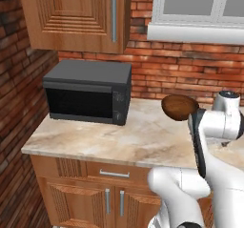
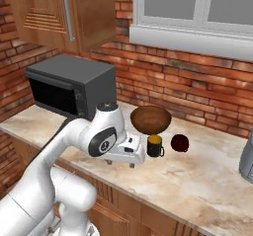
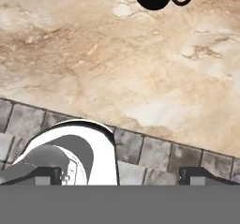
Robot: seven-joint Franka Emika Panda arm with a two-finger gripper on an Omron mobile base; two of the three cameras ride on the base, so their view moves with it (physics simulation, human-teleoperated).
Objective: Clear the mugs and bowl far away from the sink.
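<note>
Rightward, gripper (image 2: 121,163) released beside black mug (image 2: 155,146), round red item (image 2: 180,142); left cam: seemingly just bowl (image 1: 179,107).

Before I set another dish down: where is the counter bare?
Bare marble lies in front of the microwave up to the counter edge. It is crowded by the brick wall, where bowl, black mug and round red item cluster.
</note>
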